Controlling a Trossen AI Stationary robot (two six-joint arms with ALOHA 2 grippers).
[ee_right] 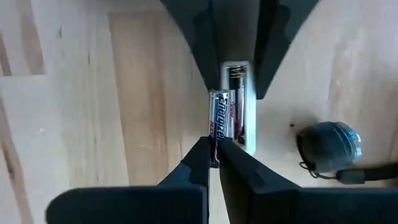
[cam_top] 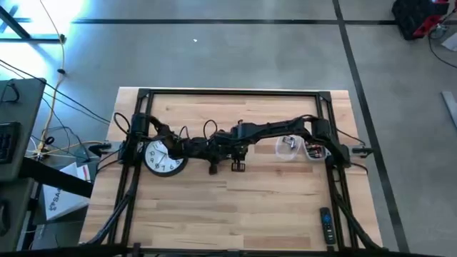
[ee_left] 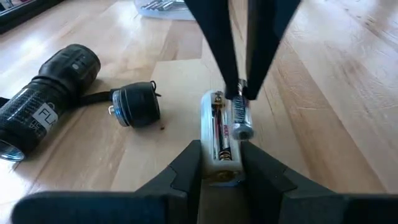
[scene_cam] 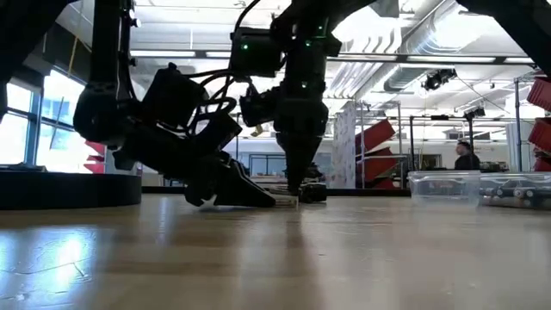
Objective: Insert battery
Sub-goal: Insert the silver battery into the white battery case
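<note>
Right gripper (ee_right: 214,152) pinches battery (ee_right: 219,121) above holder (ee_left: 221,140) clamped by left gripper (ee_left: 221,165)

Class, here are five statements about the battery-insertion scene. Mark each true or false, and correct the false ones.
1. The right gripper is shut on a battery. True.
2. The left gripper clamps the white battery holder. True.
3. The flashlight body stands upright. False: it lies on its side on the table.
4. The flashlight cap is screwed onto the flashlight body. False: it lies apart beside it.
5. A wall clock lies on the table. True.
</note>
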